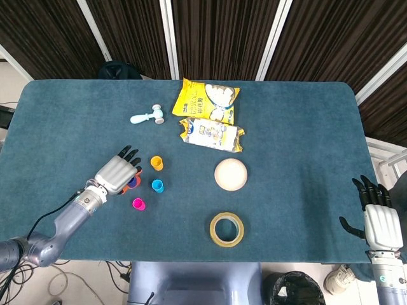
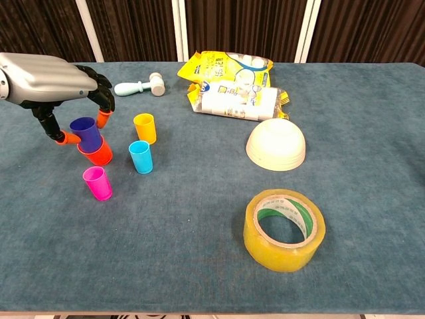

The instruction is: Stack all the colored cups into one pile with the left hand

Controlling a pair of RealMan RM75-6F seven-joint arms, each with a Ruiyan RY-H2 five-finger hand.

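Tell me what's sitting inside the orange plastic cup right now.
A purple plastic cup is nested in the orange plastic cup, with the left hand around it. Its lower part and the orange cup's bottom are hidden.

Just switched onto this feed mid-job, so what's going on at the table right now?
The left hand is over the purple cup, which sits nested in the orange cup; whether it grips it is unclear. The yellow cup, blue cup and pink cup stand separately, unstacked. The right hand hangs off the table's edge, holding nothing.
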